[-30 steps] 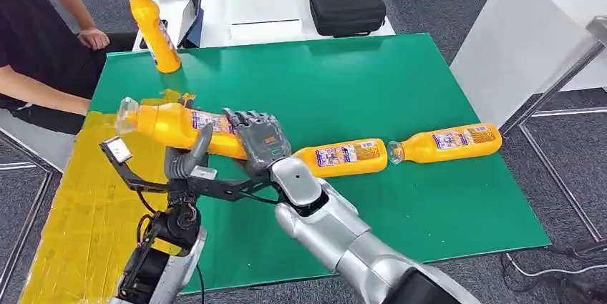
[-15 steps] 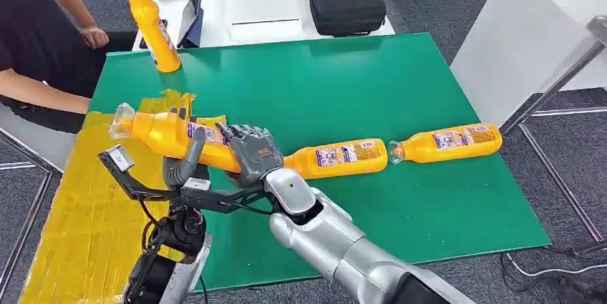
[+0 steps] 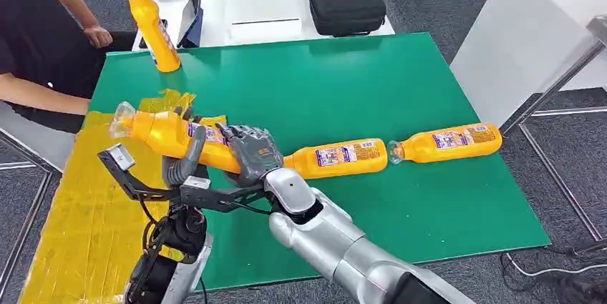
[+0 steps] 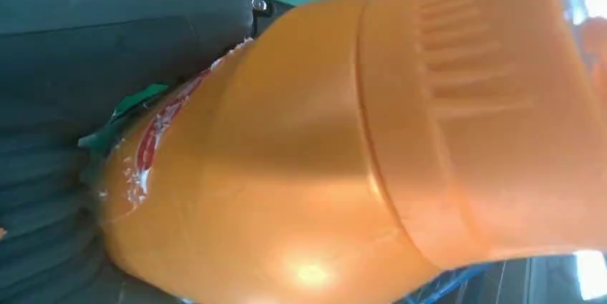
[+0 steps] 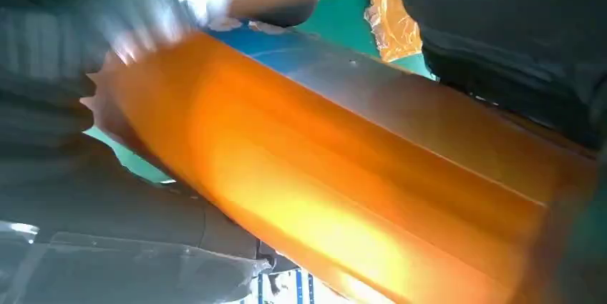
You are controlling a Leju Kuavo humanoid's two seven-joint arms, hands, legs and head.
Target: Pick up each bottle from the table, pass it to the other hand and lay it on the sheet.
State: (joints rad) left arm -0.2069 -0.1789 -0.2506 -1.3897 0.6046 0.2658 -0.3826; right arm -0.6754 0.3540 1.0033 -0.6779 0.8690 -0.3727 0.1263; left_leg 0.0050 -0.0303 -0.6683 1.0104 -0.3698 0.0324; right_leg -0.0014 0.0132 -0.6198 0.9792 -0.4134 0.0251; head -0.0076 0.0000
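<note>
An orange bottle [image 3: 161, 132] with a clear cap hangs tilted over the boundary between the green mat [image 3: 343, 82] and the yellow sheet [image 3: 79, 211], cap toward the sheet. My left hand [image 3: 185, 161] wraps its middle, thumb across the front. My right hand [image 3: 250, 150] grips its base end. Up close, the same bottle [image 4: 322, 139] shows in the left wrist view and its orange side [image 5: 343, 182] in the right wrist view. Two more orange bottles [image 3: 340, 157] [image 3: 447, 141] lie end to end on the mat to the right.
A third orange bottle [image 3: 154, 28] stands upright at the mat's far left corner. A seated person [image 3: 36, 39] is close at the left. Behind the mat, a white table [image 3: 265, 3] carries a black case [image 3: 347, 7]. A white panel [image 3: 530, 32] stands at the right.
Both hands have carried the bottle a little to the left, toward the yellow sheet; in the last half second it has barely moved.
</note>
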